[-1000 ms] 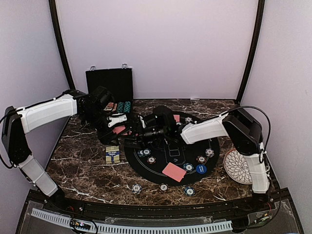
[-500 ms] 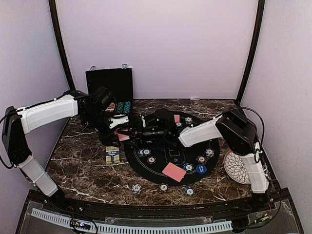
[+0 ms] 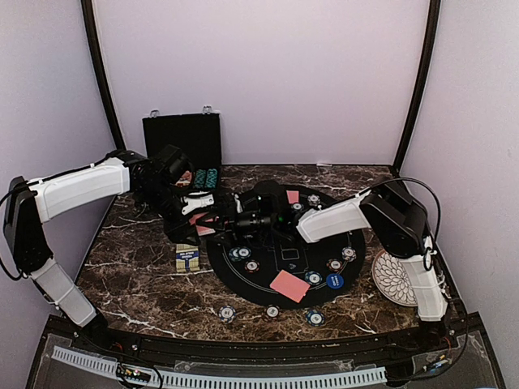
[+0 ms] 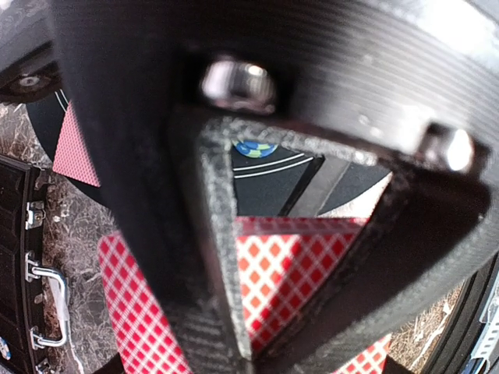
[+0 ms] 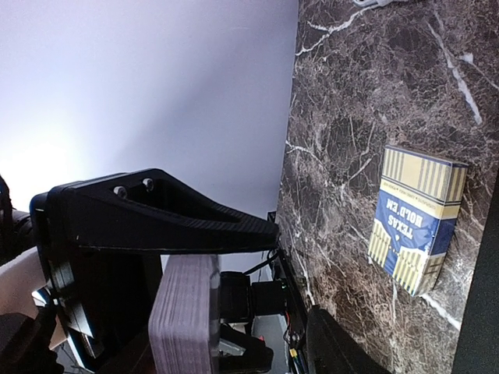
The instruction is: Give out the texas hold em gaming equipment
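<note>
Dealing looked underway: the left pincer (image 3: 204, 220) clamped the red-backed cards (image 4: 136, 312); the right pincer (image 3: 232, 222), grip impossible to tell, needed to pinch one off.

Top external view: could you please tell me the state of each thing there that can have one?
Black case: open, lid upright.
Card box: lying flat on the marble table.
Deck of red-backed cards: clamped between fingers.
Left gripper: shut on that deck.
Right gripper: at the deck, opening unclear.
Loose card: face down on the mat.
</note>
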